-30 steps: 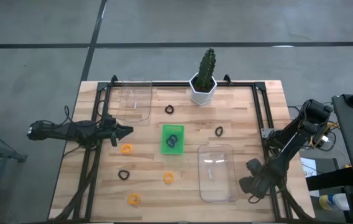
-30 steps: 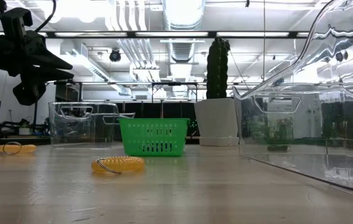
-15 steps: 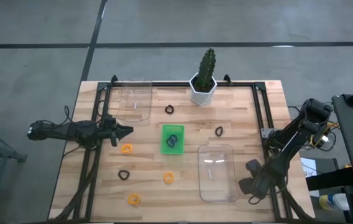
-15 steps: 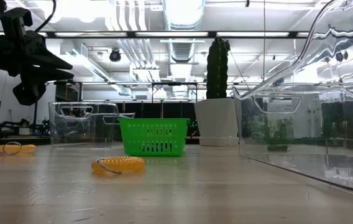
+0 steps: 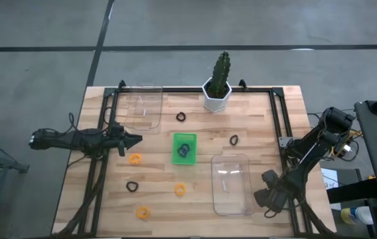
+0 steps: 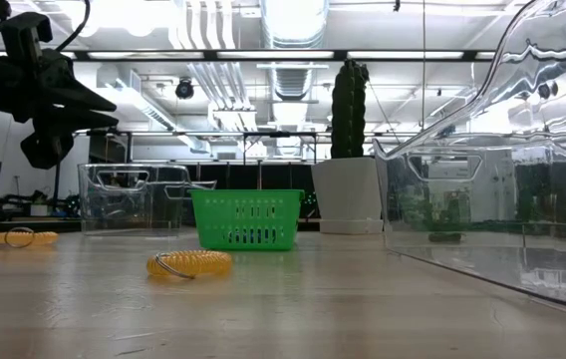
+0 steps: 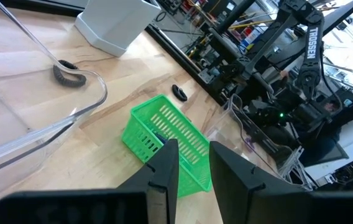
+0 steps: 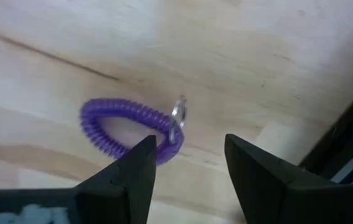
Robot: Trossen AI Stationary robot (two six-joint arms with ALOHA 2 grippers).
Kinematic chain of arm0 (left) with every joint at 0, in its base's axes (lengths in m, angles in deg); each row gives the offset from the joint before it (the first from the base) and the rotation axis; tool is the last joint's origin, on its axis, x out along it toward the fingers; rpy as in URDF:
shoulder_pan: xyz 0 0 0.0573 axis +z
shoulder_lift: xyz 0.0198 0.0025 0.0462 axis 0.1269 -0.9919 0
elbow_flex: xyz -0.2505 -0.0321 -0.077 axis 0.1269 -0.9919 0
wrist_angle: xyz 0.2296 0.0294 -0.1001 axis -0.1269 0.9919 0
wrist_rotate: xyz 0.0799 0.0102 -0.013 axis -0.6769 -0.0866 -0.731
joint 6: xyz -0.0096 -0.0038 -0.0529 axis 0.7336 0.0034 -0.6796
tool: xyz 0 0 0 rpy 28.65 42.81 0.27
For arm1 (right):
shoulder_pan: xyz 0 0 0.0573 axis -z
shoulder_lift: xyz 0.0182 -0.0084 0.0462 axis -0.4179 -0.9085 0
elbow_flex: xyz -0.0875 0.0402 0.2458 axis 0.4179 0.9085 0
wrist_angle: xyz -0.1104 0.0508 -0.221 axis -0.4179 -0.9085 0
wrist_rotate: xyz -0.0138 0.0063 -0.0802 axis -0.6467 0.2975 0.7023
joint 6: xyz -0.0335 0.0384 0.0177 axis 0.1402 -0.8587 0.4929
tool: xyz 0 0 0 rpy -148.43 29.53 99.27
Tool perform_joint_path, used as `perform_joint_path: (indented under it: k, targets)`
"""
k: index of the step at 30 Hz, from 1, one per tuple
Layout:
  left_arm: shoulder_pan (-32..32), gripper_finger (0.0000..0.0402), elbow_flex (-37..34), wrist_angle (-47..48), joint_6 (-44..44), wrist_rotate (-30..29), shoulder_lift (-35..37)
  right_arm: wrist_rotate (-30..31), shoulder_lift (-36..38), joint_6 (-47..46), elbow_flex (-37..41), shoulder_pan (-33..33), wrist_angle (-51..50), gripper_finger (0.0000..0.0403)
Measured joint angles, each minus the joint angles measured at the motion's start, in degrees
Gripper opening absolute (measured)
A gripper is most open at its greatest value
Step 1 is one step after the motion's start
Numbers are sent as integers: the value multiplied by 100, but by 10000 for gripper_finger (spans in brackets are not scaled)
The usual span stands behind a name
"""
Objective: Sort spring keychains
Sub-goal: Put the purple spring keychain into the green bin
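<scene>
Left hand [image 5: 135, 139], at the left of the high view: we log its fingers a narrow gap apart, holding nothing, raised above the bench [image 5: 195, 202]. Clear bin [image 5: 142, 108] at upper left. Orange spring keychains [image 5: 135, 159] in the lower left quarter; one black keychain [image 5: 132, 186] among them. Green basket [image 5: 184, 148] at centre, a dark keychain inside. Potted cactus [image 5: 218, 83] at top centre. Second clear bin [image 5: 232, 184] at lower right. Right hand [image 5: 266, 197], lower right edge: fingers part open, a purple keychain [image 8: 130, 130] lying on the bench just ahead of its fingertips.
</scene>
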Motion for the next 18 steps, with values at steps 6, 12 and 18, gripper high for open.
perform_joint_path:
  k: [6,12,18]
  targets:
    - [0,83,0,-2,-3,0,0,-51,-377,46,-20,9,-12,176]
    - [0,83,0,-2,-54,0,0,-70,-491,33,-24,9,-3,149]
    - [0,83,0,-2,-124,0,0,-62,-464,-88,-17,9,-73,96]
